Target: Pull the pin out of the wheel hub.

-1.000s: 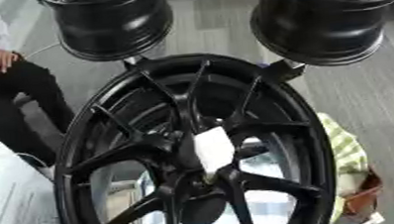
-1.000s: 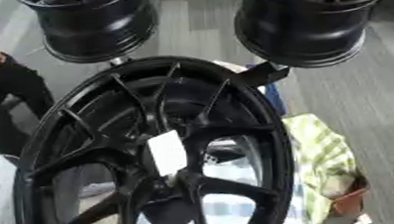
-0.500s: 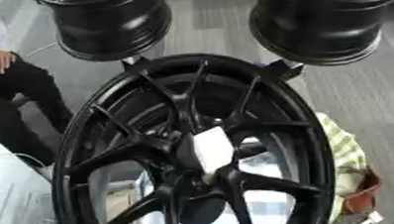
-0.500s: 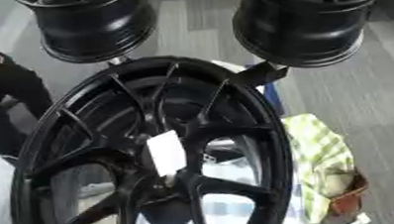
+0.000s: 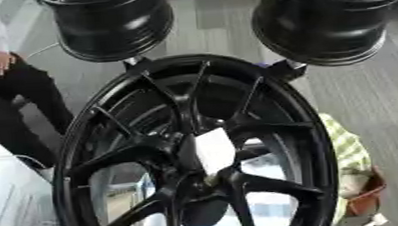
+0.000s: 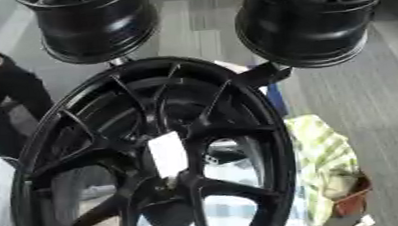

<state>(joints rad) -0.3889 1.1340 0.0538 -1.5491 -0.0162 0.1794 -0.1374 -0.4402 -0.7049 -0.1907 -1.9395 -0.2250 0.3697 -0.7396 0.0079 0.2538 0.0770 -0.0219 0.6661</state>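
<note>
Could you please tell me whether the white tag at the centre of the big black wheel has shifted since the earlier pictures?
No. The white tag sits at the same spot on the hub of the big wheel, between the same spokes.

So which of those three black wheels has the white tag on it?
The big near wheel, facing the camera, spokes showing. A white tag sits at its centre. The two wheels behind, left and right, have none.
</note>
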